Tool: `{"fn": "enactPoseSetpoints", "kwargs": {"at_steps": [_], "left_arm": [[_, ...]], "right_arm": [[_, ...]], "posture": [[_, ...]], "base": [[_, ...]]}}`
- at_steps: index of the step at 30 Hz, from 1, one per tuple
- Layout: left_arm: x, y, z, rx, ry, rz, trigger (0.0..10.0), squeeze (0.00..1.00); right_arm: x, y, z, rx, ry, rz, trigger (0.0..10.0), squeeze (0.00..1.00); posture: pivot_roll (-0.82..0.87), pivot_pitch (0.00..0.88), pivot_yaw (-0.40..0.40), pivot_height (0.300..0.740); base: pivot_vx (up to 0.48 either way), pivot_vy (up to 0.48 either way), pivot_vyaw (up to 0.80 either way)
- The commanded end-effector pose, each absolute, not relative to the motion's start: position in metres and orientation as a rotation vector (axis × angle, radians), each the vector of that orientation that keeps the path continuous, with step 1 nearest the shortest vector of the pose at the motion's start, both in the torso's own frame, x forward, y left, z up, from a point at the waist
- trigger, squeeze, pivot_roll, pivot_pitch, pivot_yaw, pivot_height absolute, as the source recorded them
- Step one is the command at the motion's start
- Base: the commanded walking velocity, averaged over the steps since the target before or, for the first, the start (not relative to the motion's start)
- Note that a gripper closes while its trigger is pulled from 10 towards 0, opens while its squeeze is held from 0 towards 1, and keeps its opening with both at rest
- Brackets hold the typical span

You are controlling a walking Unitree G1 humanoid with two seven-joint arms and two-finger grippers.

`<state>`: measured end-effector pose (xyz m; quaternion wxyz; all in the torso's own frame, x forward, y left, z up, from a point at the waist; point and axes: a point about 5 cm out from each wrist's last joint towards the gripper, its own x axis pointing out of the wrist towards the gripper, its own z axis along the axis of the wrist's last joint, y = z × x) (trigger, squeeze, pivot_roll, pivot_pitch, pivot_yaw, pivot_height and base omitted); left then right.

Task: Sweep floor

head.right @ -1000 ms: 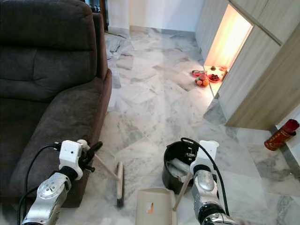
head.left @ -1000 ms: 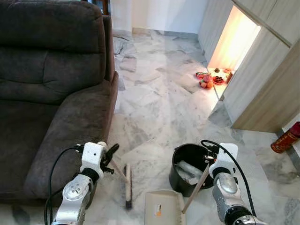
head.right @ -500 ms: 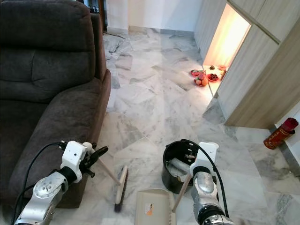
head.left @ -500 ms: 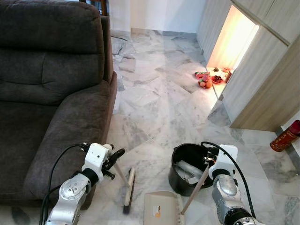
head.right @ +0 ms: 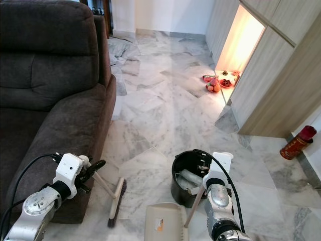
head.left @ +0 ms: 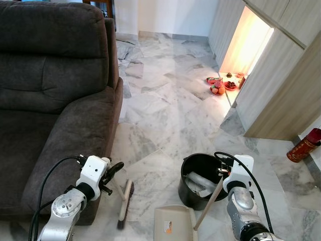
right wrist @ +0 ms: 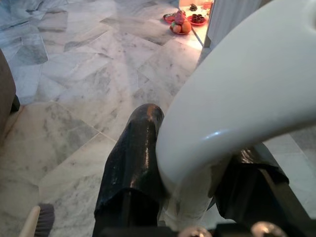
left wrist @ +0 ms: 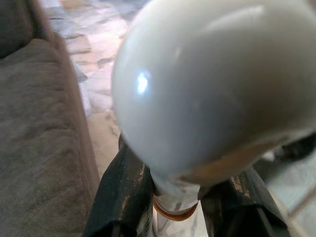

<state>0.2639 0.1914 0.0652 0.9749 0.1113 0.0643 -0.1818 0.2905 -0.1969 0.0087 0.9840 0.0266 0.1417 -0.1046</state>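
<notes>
Left hand (head.left: 114,169): clamped round the top of the broom handle (head.left: 118,187), black fingers (left wrist: 123,197) pinching the shaft just under its white knob, right at the front corner of the sofa (head.left: 55,100).
Broom: handle slants down and away from the left hand, out from the sofa; the brush head (head.left: 124,204) sits on the marble floor (head.left: 165,115), close beside the sofa's front corner.
Brush axis: the head's long side runs roughly fore-and-aft, along the sofa's side, so its broad face looks across towards the dustpan (head.left: 174,224).
Right hand (head.left: 224,174): closed on the white top grip of the dustpan's long handle (head.left: 208,203), well out from the sofa, over the black bin (head.left: 200,173).
Dustpan: pan flat on the floor, out from the sofa past the brush, touching or nearly touching the bin's base.
Key relation: brush lies between sofa and pan; the sweep, I'd judge, wants a sideways stroke away from the sofa into the pan.
Nearer arm: left owns the broom, right steadies the pan.
Risk: the handle may knock the sofa corner on the backswing.
</notes>
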Motion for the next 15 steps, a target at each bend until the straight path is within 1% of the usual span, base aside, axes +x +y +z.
{"fn": "enactPoseSetpoints", "kwargs": {"at_steps": [1, 2, 3, 5, 10, 13, 15], "left_arm": [[0.267, 0.189, 0.073, 0.188, 0.063, -0.294, 10.0, 0.0], [0.268, 0.19, 0.072, 0.157, 0.051, -0.234, 10.0, 0.0], [0.268, 0.191, 0.067, 0.088, 0.039, -0.137, 10.0, 0.0], [0.266, 0.189, 0.062, 0.042, 0.043, -0.101, 10.0, 0.0], [0.262, 0.183, 0.054, 0.036, 0.066, -0.124, 10.0, 0.0], [0.262, 0.182, 0.052, 0.044, 0.073, -0.161, 10.0, 0.0], [0.261, 0.177, 0.051, 0.083, 0.085, -0.213, 10.0, 0.0]], "right_arm": [[0.295, -0.199, 0.015, 0.053, 0.26, -0.21, 10.0, 0.0], [0.296, -0.199, 0.015, 0.054, 0.259, -0.211, 10.0, 0.0], [0.296, -0.199, 0.015, 0.055, 0.256, -0.212, 10.0, 0.0], [0.296, -0.199, 0.016, 0.056, 0.253, -0.212, 10.0, 0.0], [0.295, -0.201, 0.015, 0.053, 0.252, -0.213, 10.0, 0.0], [0.294, -0.202, 0.014, 0.052, 0.256, -0.216, 10.0, 0.0], [0.293, -0.201, 0.014, 0.052, 0.26, -0.216, 10.0, 0.0]], "posture": [[0.11, 0.031, -0.109, 0.74], [0.1, 0.031, -0.109, 0.74], [0.1, 0.031, -0.111, 0.74], [0.09, 0.032, -0.112, 0.74], [0.09, 0.033, -0.112, 0.74], [0.09, 0.033, -0.112, 0.74], [0.09, 0.033, -0.112, 0.74]], "base": [[0.0, 0.0, 0.0], [0.0, 0.0, 0.0], [0.0, 0.0, 0.0], [0.0, 0.0, 0.0], [0.0, 0.0, 0.0], [0.0, 0.0, 0.0], [0.0, 0.0, 0.0]]}}
